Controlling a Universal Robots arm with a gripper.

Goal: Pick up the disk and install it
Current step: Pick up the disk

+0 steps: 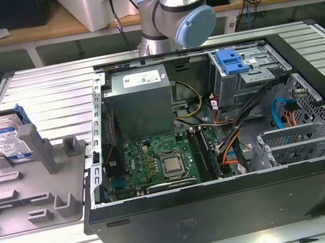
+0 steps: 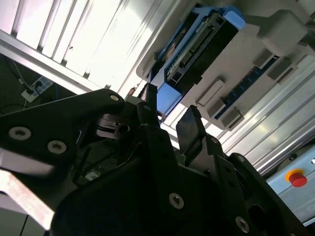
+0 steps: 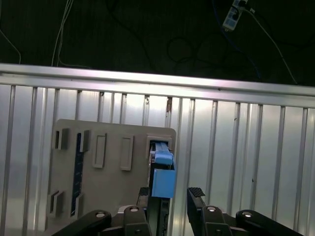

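Plainly, the work is standing at its very start. The disk (image 1: 6, 138) is sitting on edge in a slot of a grey holder (image 1: 37, 195) on the slatted bench (image 1: 37, 80), to the exterior view's left of the open computer case (image 1: 226, 201), and no part of it is resting inside the case yet. Both the picking up and the installing are waiting to be done. In both wrist views the gripper (image 3: 170, 195) is hanging apart from the disk, its dark fingers (image 3: 196, 192) spreading open and gripping nothing, seemingly lining up on the disk's narrow edge. The disk is showing a silver face with a blue-and-white label, and a blue plastic frame is wrapping its edges.
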